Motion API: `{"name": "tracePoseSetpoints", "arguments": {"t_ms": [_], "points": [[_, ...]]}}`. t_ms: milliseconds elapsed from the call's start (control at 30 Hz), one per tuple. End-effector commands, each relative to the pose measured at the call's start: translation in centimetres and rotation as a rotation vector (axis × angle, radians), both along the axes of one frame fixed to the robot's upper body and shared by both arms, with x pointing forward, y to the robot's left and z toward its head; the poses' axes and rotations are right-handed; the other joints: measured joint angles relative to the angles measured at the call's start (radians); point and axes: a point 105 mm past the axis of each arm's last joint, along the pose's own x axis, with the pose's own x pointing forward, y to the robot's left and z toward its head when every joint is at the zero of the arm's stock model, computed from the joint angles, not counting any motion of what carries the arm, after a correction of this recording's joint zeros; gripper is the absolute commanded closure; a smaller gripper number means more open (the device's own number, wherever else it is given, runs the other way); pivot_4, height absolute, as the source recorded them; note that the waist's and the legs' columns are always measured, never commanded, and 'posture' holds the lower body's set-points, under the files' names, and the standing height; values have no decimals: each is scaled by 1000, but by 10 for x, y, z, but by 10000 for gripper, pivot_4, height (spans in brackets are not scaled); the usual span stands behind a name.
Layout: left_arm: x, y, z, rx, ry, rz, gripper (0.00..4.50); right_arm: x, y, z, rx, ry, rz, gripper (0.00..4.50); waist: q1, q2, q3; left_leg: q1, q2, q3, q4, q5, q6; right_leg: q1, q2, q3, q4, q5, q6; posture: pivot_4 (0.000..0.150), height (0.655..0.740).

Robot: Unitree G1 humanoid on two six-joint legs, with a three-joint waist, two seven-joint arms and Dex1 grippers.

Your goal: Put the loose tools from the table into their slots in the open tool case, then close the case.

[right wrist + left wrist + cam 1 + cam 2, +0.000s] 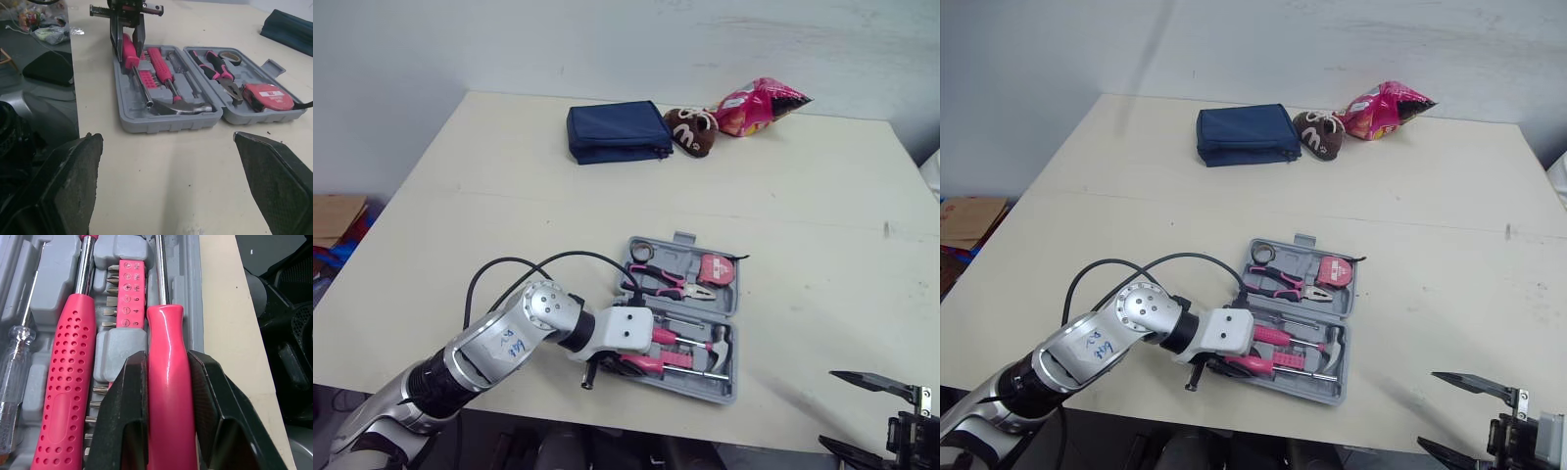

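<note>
as case (166, 122) lies open, pink driver (166, 401) clamped in left claw (166, 357)

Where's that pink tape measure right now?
The tape measure sits in the far half of the open tool case, just to the robot's right of the pliers.

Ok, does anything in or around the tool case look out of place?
Nothing much. The left gripper is shut on the pink-handled driver, tilted and not yet seated in the tool case. Only the black strap of the tape measure hangs over the rim.
</note>
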Motion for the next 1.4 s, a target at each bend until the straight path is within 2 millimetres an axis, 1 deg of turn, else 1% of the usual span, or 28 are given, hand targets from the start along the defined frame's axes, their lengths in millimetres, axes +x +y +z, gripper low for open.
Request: {"name": "tracePoseSetpoints", "arguments": {"t_ms": [33,133,167,267,400,433,500,600,633,700,733,833,1100,1200,1267,1300,1333,1367,1400], "points": [[-8,-9,8,-49,-35,-81,24865,-5,-3,-5,-15,-13,32,0,1,0,0,0,0,0,0,0,0,0,0,0,0,0,0,1500,7400],[-7,-13,13,-88,-62,-88,11198,-5,-4,-7,-16,-16,31,0,1,0,0,0,-1,0,0,0,0,0,0,0,0,0,0,1500,7400],[-6,-15,17,-122,-66,-90,6688,-4,-4,-8,-17,-16,30,0,0,0,0,0,-1,0,0,0,0,0,0,0,0,0,0,1500,7400],[-4,-15,28,-209,-64,-88,6688,-3,-6,-12,-19,-15,26,0,2,0,0,0,-1,-1,1,0,1,0,0,-1,0,0,0,1500,7400],[0,-11,34,-302,-87,-107,6688,-2,-9,-15,-22,-16,18,0,1,1,0,0,-1,-2,1,1,1,1,0,-1,0,0,0,1500,7400],[-1,-11,35,-351,-63,-99,9112,-2,-9,-16,-23,-16,15,0,1,1,-1,0,-1,-2,1,1,1,1,-1,-1,0,0,-1,1500,7400],[1,-11,36,-410,-29,-75,15419,-2,-10,-18,-24,-15,11,0,2,1,-1,0,-1,-2,1,1,1,1,-1,-1,0,0,-1,1500,7400],[1,-9,23,-409,-15,-59,28938,-2,-11,-20,-24,-17,7,0,2,2,-1,0,-1,-2,1,1,1,1,-1,-2,0,0,0,1500,7400],[-1,-9,16,-414,-6,-55,32887,-2,-11,-21,-24,-18,6,0,1,2,-1,0,-1,-2,1,1,1,1,-1,-2,0,0,0,1500,7400],[-4,-8,4,-399,-1,-62,42432,-1,-11,-23,-25,-19,4,0,1,2,-1,0,-1,-2,1,0,1,1,-1,-2,0,0,0,1500,7400],[-4,-8,-1,-391,-10,-57,44518,-1,-11,-23,-25,-18,4,0,0,2,-1,0,-1,-2,1,0,1,1,-1,-2,0,0,0,1500,7400],[-3,-7,-12,-372,1,-23,44518,0,-10,-24,-24,-15,10,0,1,2,-1,0,-1,-3,1,0,2,1,-1,-2,0,0,-1,1500,7400],[-8,-1,-38,-235,20,-67,44518,3,-7,-24,-16,-24,23,0,2,4,-3,1,-1,-3,1,1,2,3,-2,-2,0,0,-1,1500,7400],[-3,0,-46,-185,44,-8,44518,6,-5,-23,-12,-30,28,0,2,6,-4,2,-1,-3,1,0,3,4,-2,-2,0,0,-1,1500,7400],[-6,7,-64,-73,69,-2,44518,7,-2,-23,-6,-36,36,0,2,7,-5,4,-1,-3,0,0,3,6,-2,-2,-1,0,-1,1500,7400],[-4,13,-73,-5,75,23,44518,8,-1,-22,-4,-39,41,0,2,5,-4,8,-1,-3,-1,0,3,10,-2,-2,-2,-1,-3,1500,7400],[-3,18,-81,58,81,56,44518,9,0,-21,-2,-41,44,0,2,2,-7,15,-1,-3,-3,0,2,17,-2,-2,-4,-2,-5,1500,7400],[-4,20,-87,94,95,74,44518,10,2,-21,1,-45,49,0,2,4,-12,16,-1,-4,-5,-1,1,23,-1,-2,-7,-10,-19,1500,7400],[-5,22,-90,114,106,84,44518,10,3,-20,3,-47,52,0,2,6,-14,19,-1,-4,-6,-2,2,27,-1,-3,-11,-10,-19,1500,7400]]}}
